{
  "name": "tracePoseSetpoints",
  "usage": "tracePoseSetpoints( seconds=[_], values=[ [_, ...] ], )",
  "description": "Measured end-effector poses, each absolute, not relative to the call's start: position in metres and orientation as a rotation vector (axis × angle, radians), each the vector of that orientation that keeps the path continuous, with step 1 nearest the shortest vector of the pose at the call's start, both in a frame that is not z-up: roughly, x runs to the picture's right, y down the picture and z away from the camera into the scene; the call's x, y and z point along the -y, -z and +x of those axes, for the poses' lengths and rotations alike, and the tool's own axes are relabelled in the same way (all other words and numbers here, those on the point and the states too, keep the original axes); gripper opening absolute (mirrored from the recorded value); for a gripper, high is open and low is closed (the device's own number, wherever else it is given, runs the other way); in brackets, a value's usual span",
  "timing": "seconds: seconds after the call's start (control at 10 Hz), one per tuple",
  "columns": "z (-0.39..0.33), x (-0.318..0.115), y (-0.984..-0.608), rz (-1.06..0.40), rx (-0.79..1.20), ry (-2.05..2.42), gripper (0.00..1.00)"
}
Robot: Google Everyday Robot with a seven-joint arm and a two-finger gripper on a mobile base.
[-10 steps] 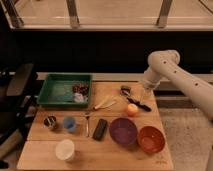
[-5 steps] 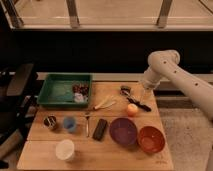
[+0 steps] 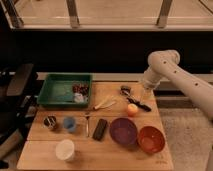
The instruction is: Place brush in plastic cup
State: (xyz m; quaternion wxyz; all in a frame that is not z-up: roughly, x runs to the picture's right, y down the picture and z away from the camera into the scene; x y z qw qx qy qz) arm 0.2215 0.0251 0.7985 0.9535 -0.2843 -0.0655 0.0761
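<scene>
The brush [image 3: 134, 98] lies on the wooden table [image 3: 95, 150] at the back right, its greyish head toward the back and its black handle running forward past an orange ball [image 3: 132, 109]. The translucent blue plastic cup [image 3: 69, 123] stands at the front left, between a small dark metallic cup [image 3: 50, 122] and a fork. My gripper [image 3: 145, 93] hangs from the white arm at the table's right edge, just right of the brush and above it.
A green tray [image 3: 59, 90] with small items stands back left. A cream utensil [image 3: 105, 104], a black block [image 3: 100, 128], a purple bowl [image 3: 123, 131], an orange-red bowl [image 3: 151, 139] and a white cup [image 3: 65, 149] share the table. A dark chair [image 3: 15, 95] stands left.
</scene>
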Motion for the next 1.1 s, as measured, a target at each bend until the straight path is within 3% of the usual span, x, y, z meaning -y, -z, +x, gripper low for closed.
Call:
tracePoseSetpoints(
  seconds=[0.6, 1.1],
  values=[
    [0.239, -0.025, -0.839, -0.602, 0.135, -0.41, 0.79],
    [0.197, -0.018, -0.856, -0.452, 0.094, -0.482, 0.79]
  ],
)
